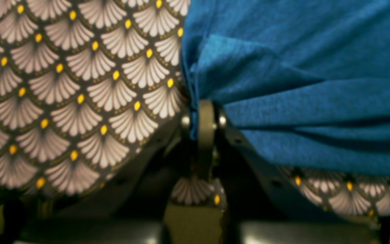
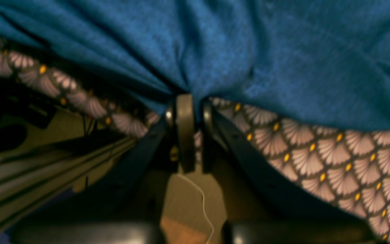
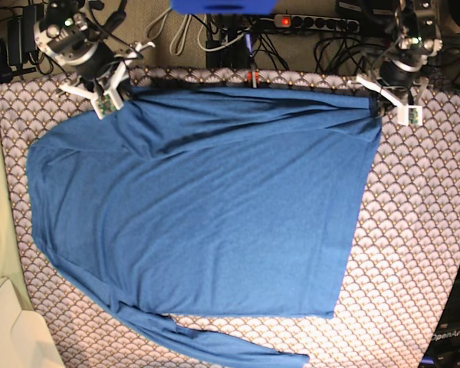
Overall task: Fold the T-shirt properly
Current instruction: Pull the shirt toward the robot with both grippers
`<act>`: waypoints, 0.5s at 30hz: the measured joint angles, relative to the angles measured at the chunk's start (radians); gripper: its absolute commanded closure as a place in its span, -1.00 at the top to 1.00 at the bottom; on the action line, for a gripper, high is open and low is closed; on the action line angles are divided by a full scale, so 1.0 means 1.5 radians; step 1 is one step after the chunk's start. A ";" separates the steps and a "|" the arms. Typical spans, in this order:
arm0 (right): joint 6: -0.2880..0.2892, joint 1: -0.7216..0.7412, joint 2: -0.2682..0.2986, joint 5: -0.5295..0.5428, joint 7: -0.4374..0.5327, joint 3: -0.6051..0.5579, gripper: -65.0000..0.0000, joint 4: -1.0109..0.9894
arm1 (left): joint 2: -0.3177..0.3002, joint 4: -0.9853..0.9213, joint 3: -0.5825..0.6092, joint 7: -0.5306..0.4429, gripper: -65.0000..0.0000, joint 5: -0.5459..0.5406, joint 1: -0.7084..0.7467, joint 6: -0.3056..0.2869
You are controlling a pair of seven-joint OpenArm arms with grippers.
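The blue T-shirt (image 3: 207,207) lies spread over the scallop-patterned cloth (image 3: 414,230), with a long sleeve trailing to the near edge (image 3: 230,349). At the far right corner of the shirt, my left gripper (image 3: 374,103) is shut on its edge. The left wrist view shows blue fabric (image 1: 300,84) bunched into the closed jaws of that gripper (image 1: 203,115). At the far left, my right gripper (image 3: 125,96) is shut on the shirt's other far corner. In the right wrist view the shirt (image 2: 249,51) gathers in folds into the pinched jaws of the right gripper (image 2: 189,103).
Cables and a power strip (image 3: 314,21) lie behind the table's far edge. A cream-coloured box (image 3: 11,330) stands at the near left corner. Patterned cloth shows bare to the right of the shirt and along the near edge.
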 measured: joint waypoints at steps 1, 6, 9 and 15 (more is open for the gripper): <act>0.000 0.000 -0.001 0.001 -0.001 0.006 -1.00 0.000 | 0.000 0.005 0.000 0.000 -0.99 0.000 0.002 0.000; 0.000 0.000 -0.002 0.001 0.002 0.068 -1.00 0.000 | -0.002 0.016 0.000 -0.001 -0.99 0.000 0.020 -0.003; 0.000 0.001 -0.003 0.009 0.003 0.090 -1.00 -0.001 | -0.009 0.024 0.000 0.001 -0.99 -0.003 0.035 -0.004; 0.003 -0.002 -0.003 0.009 0.005 0.102 -1.00 -0.001 | -0.009 0.063 -0.022 0.014 -0.99 -0.009 0.052 -0.009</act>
